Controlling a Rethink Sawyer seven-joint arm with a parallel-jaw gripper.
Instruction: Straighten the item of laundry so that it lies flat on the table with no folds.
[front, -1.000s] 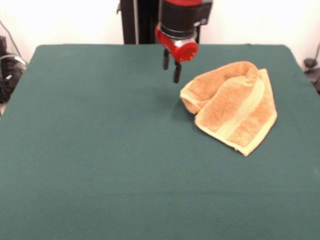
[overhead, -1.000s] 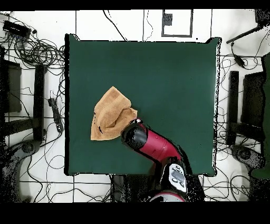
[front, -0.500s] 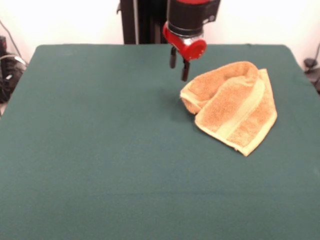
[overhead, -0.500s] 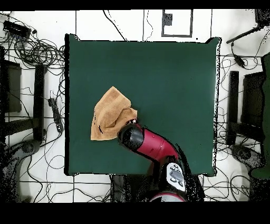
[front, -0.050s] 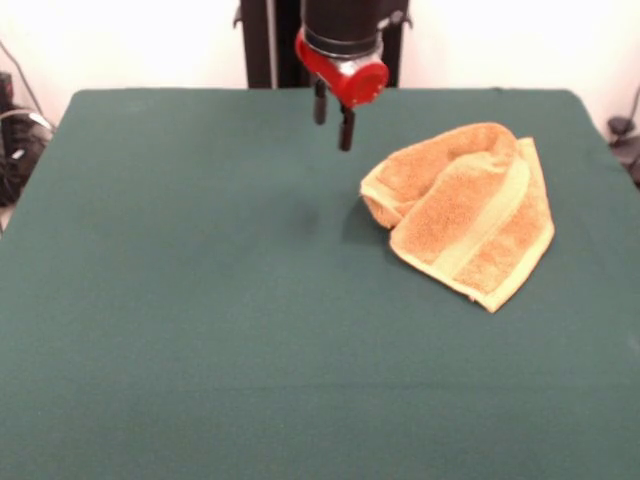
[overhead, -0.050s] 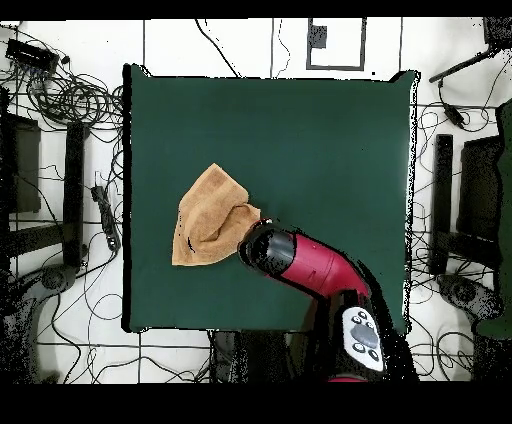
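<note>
The dark green table (front, -0.050s: 200, 320) holds the towel (front, -0.050s: 465, 210) toward one side, folded over itself in a rumpled heap. The gripper (front, -0.050s: 333, 115) hangs beside it, fingers parted and empty, so the straightening is all left to do.

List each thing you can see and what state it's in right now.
towel: folded over on itself, bunched, lying untouched on the table.
gripper: open, empty, hanging above the table beside the towel, not touching it.
table: green top, bearing only the towel.
</note>
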